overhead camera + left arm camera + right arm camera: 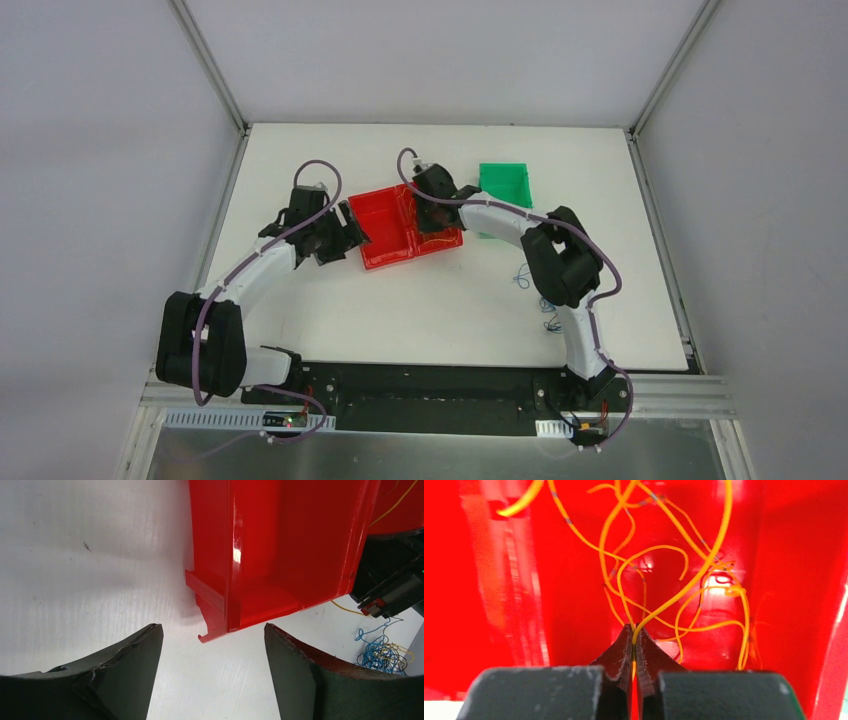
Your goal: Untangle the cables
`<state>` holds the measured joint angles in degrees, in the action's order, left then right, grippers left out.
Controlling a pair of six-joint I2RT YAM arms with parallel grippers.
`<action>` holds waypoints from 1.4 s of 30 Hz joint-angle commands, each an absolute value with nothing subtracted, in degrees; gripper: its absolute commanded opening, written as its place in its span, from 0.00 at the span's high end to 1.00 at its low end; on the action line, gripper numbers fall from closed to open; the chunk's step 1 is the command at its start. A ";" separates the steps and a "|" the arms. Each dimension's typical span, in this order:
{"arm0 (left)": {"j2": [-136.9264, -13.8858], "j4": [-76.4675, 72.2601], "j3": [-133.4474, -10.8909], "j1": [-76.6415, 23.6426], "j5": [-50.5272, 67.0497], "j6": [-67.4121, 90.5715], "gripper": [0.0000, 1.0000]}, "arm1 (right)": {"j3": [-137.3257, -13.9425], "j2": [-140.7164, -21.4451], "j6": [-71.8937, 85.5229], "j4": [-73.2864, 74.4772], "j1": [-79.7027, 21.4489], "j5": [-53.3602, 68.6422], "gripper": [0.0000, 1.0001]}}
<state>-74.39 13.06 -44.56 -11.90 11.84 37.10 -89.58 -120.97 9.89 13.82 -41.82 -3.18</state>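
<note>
At the left we see the left tool (212,627) low over the white surface (400,320), its 2 fingers spread wide and holding nothing. It faces the near left corner of the left red bin (280,545), and neither finger touches the bin. What we can see of this bin's floor is bare.

Just to the right stands the right red bin (804,580), with its side against the first. The right tool (635,630) reaches down into it, fingers pressed together and pinching 1 strand of the orange-yellow cables (659,546). The rest of these cables curl in loose loops over the bin floor, and several cross one another.

Farther right and toward the far side sits the green bin (505,185). We cannot tell what is in it.

The blue cables (379,651) lie in small tangles on the surface near the right arm, nearer than the bins, with a few yellow strands among them.
</note>
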 commanded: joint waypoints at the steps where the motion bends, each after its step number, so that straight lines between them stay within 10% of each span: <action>1: -76.98 8.89 -47.29 -11.69 13.24 37.39 0.27 | -92.32 -121.26 6.89 19.72 -42.04 -8.56 0.92; 21: -72.61 8.60 -45.77 -11.74 12.02 37.60 0.24 | -103.08 -108.61 11.03 37.13 -41.93 -11.33 0.31; 31: -65.75 11.83 -44.93 -11.71 12.72 38.46 0.23 | -81.08 -92.81 4.74 27.39 -46.52 -2.66 0.32; 42: -55.84 23.09 -46.46 -11.60 11.27 38.07 0.11 | -88.28 -103.82 -11.58 26.75 -51.17 -3.53 0.40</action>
